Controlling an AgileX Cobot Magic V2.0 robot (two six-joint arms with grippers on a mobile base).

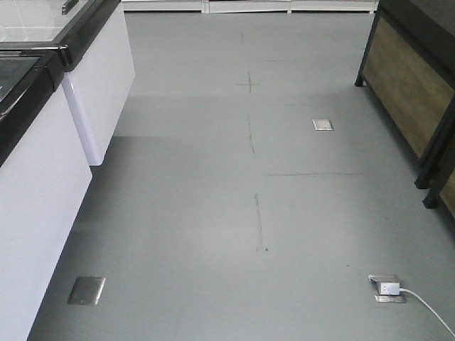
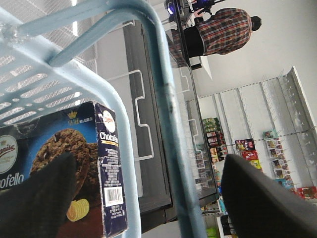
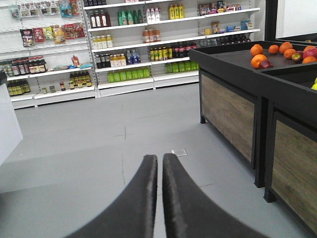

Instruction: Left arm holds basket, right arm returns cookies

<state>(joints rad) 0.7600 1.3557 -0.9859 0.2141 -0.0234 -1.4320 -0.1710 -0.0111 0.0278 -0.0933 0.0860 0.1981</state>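
Grey floor (image 1: 213, 185) stretches between white freezer cabinets (image 1: 43, 185) and a black-and-wood fruit stand (image 3: 233, 104). Light blue, the basket (image 2: 59, 79) fills the left wrist view, and its two handle hoops (image 2: 163, 99) pass between the widely spread fingers of the left gripper (image 2: 147, 157), which is released; the navy cookie box (image 2: 106, 163) sits inside the basket, close to the slotted wall. Over the floor, the right gripper (image 3: 159, 158) is clenched, its fingers all but touching with nothing between them.
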